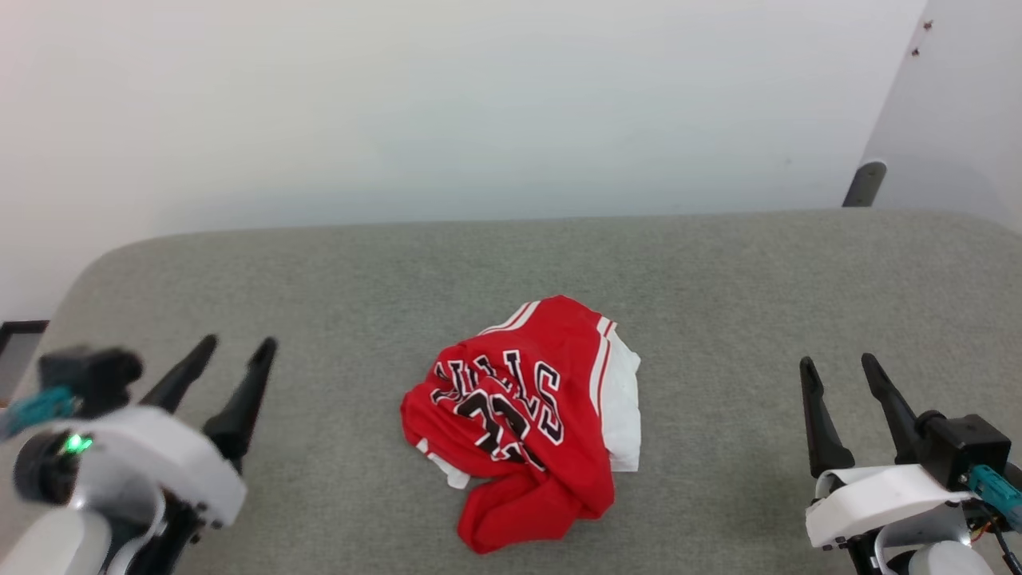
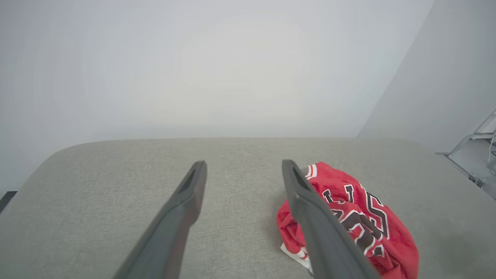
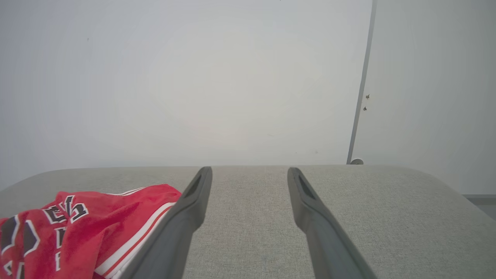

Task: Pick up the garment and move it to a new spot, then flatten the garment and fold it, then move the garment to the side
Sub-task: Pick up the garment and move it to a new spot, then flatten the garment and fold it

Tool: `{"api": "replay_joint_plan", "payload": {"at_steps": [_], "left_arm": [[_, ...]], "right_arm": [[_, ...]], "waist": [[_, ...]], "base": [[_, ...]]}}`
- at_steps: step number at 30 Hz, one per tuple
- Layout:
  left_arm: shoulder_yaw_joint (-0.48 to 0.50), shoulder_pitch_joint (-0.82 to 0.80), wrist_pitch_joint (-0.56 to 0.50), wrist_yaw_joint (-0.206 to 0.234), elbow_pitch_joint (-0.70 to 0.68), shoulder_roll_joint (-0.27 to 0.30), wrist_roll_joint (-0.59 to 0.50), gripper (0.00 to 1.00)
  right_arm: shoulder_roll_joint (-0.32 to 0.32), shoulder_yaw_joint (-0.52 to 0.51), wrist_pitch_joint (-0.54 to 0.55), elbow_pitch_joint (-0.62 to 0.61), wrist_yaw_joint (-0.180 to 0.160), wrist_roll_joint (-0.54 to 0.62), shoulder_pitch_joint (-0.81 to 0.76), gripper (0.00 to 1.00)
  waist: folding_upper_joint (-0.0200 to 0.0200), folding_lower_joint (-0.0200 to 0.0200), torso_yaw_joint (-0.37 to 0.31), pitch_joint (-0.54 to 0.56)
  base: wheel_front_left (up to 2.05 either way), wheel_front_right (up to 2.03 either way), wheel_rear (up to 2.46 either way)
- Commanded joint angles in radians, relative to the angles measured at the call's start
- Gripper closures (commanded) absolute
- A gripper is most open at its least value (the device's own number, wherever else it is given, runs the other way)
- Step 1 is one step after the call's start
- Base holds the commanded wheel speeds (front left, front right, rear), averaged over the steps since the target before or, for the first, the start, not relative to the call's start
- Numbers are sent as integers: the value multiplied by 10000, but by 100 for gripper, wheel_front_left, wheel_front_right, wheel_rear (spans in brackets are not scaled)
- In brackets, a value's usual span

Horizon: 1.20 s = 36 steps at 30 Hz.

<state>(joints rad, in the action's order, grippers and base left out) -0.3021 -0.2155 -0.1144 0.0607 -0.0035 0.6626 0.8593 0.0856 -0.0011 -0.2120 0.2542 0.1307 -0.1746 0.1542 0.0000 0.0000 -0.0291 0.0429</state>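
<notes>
Fabric, grey and woven, covered the round-cornered surface [image 1: 718, 263], which ran back to a plain white wall [image 1: 479, 104]. Crumpled at its centre lay the red jersey garment [image 1: 519, 415] with white trim and black lettering. The left gripper [image 1: 239, 343] and right gripper [image 1: 837, 362] flanked it, well apart, fingers spread wide and empty.

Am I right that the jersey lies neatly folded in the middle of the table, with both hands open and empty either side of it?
Not quite: the head view shows the jersey crumpled in a heap, not neatly folded. The rest holds: it lies in the middle of the table, with the left hand and right hand open and empty either side.
</notes>
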Motion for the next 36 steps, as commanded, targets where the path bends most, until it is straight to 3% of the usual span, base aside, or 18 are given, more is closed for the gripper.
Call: {"api": "replay_joint_plan", "payload": {"at_steps": [1, 8, 17, 36], "left_arm": [[136, 292, 274, -36, -19, 20, -57, 0], [827, 1716, 1972, -36, -123, 206, -247, 0], [1375, 2920, 3520, -181, 219, -93, -480, 0], [2456, 3708, 3785, -1184, 757, -940, -1479, 0]], "right_arm": [[43, -44, -78, 27, 1, -22, -101, 0], [147, -200, -224, 111, 1, -9, -305, 0], [167, -429, -358, 113, 1, 115, -624, 0], [3, -579, -449, 69, 1, 270, -980, 0]], "waist": [[0, 0, 151, 133], [0, 0, 540, 355], [0, 0, 961, 561], [0, 0, 1267, 778]], "base": [[0, 0, 0], [0, 0, 0], [0, 0, 0], [0, 0, 0]]}}
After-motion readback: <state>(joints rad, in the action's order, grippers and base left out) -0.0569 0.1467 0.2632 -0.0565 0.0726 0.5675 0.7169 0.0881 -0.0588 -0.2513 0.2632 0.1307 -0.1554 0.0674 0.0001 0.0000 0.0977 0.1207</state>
